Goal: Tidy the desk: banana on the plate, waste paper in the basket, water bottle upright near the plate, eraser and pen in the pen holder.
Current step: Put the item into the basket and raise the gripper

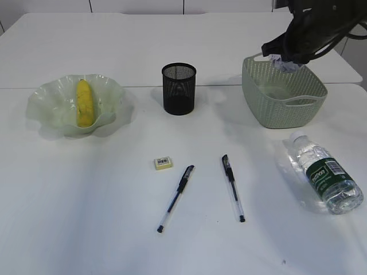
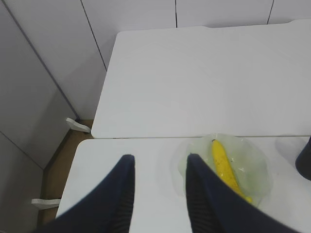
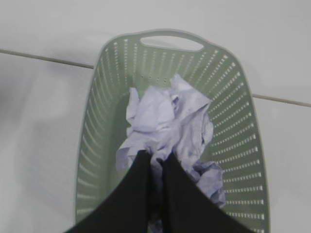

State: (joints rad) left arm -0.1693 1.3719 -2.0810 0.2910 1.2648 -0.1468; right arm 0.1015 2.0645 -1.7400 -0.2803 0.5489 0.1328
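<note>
The right gripper point(image 3: 154, 158) was clamped on the waste paper point(image 3: 167, 119) above the basket point(image 3: 97, 121). The left gripper point(image 2: 158, 162) stood apart, empty.

Bright, even light; the tabletop point(image 1: 86, 217) is washed near-white. Soft shadows lie beside the pen holder point(image 1: 179, 89) and water bottle point(image 1: 325, 173). Wrist views are slightly soft, their dark fingers blurred.

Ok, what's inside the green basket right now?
Nothing rests in the basket yet. The crumpled paper hangs over its opening, pinched by the right arm's fingers. The paper and fingers hide part of the basket floor in the wrist view.
</note>
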